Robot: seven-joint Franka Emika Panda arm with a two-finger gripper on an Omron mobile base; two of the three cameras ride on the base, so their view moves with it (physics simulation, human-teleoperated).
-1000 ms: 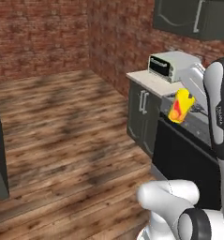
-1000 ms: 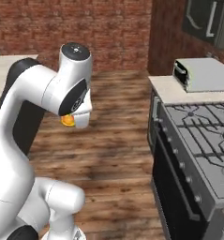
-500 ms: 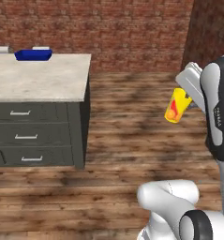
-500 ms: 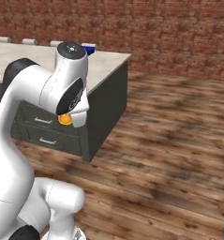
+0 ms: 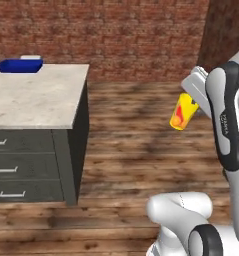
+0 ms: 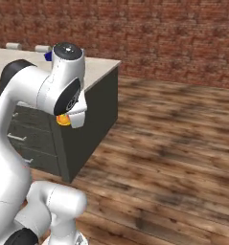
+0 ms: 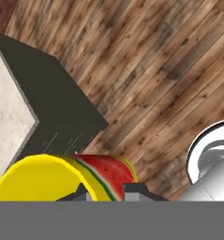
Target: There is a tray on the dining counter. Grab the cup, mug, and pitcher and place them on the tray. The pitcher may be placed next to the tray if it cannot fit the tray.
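My gripper [image 5: 189, 103] is shut on the cup [image 5: 183, 113], a yellow cup with a red watermelon print, held tilted in the air over the wooden floor. In the hand view the cup [image 7: 57, 177] lies between the two fingertips, which press on its rim. A sliver of the cup [image 6: 63, 120] peeks out behind my arm. The blue tray [image 5: 20, 65] rests at the far left of the dining counter [image 5: 41, 97], well to the left of the cup. The mug and pitcher are out of view.
The dining counter's near side has dark drawers [image 5: 11, 165]. Wooden floor [image 5: 131, 145] lies open between me and the brick wall [image 5: 116, 35]. A darker wall corner [image 5: 226, 30] stands at the right. White rounded objects [image 6: 13, 46] sit beyond the counter's far edge.
The whole picture has swung: the stove and cabinets have left view and the dining counter with the tray has come in. The cup stays in my gripper.
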